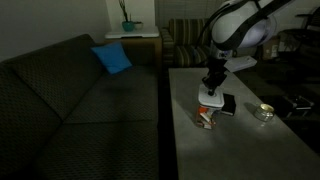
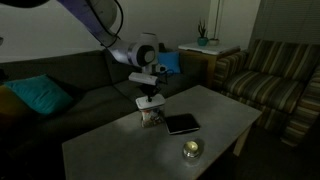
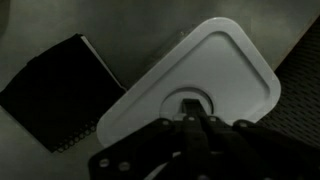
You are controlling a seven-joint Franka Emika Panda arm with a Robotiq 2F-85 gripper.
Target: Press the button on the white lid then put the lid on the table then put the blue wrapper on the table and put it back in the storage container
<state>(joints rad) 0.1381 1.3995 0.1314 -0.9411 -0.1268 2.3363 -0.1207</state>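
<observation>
Grey table [image 1: 235, 150]: white lid [image 3: 215, 70] directly under closed jaws, at btn [image 3: 183, 100].

white lid [image 3: 215, 70]: smooth white plastic with a soft sheen and a moulded raised rim.
tabletop [image 3: 150, 30]: plain light grey, matt and even; the material cannot be told.
flat black object [image 3: 55, 95]: matt black, finely textured face, ridged along one edge.
storage container [image 1: 206, 120]: clear plastic, contents showing through the wall.
round dish [image 2: 192, 150]: silvery and shiny, metal by its look.
sofa [image 1: 70, 95]: dark woven cloth, rough small pattern.
cushion [image 1: 112, 57]: blue cloth, matt.
armchair [image 2: 272, 75]: striped cloth.
arm casing [image 1: 240, 25]: glossy white shell.
tool [image 3: 193, 120]: dark, dull finish.
</observation>
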